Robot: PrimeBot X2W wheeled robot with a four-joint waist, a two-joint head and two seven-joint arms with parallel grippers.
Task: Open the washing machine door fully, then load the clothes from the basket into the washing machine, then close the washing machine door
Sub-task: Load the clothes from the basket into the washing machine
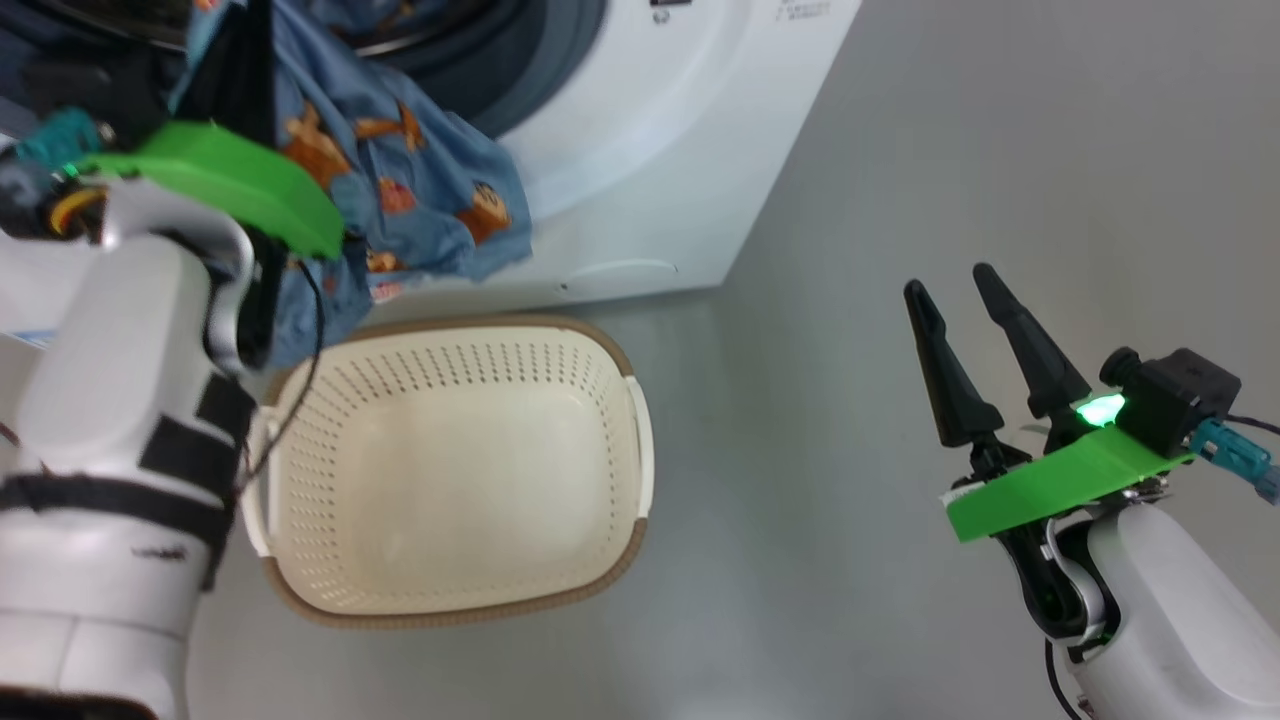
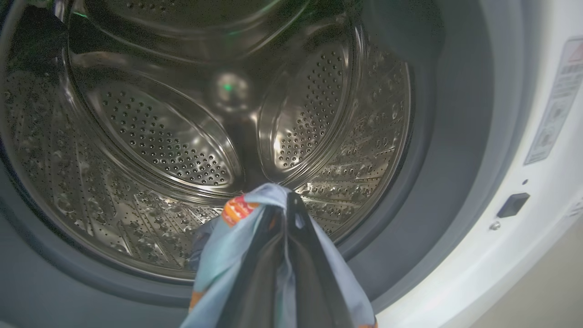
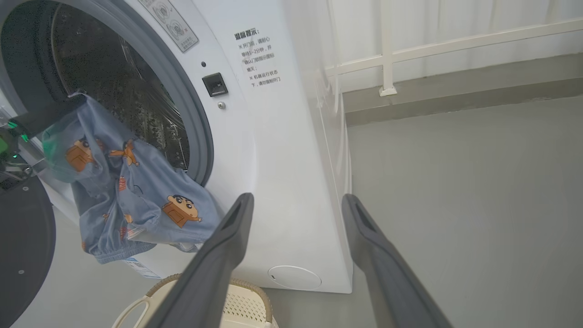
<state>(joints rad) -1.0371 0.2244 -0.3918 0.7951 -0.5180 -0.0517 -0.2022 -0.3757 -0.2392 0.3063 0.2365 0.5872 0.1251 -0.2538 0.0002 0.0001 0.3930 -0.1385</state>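
Nearest us on the right, the right gripper [image 1: 950, 285] hangs over the grey floor [image 1: 900, 150] with its two long dark fingers spread wide and nothing between them. It sits well apart from the small cream-white perforated plastic basket [image 1: 450, 480] with the brown woven-look rim. The basket stands on the floor just in front of the big white front-loading washing machine [image 1: 650, 180], and we can see its smooth bottom and perforated walls all the way round. Above the basket's far left corner, the left arm reaches up to the machine's mouth. In the left wrist view the left gripper [image 2: 288, 200] is pinched tight on a fold of a light blue garment printed with orange cartoon figures [image 2: 218, 255], and the cloth bunches around both fingers. The rest of the garment hangs down across the lower lip of the opening and over the white front panel, partly above the basket. The fingertips sit at the grey rubber gasket [image 2: 446, 159], pointing into the perforated steel drum [image 2: 159, 136]. In the right wrist view the large round washing machine door with the glossy black ring [image 3: 20, 241] stands swung open at the left. A round cap [image 3: 294, 277] sits low on the front panel. Beyond the machine's side, a white railing [image 3: 387, 59] runs along the wall.
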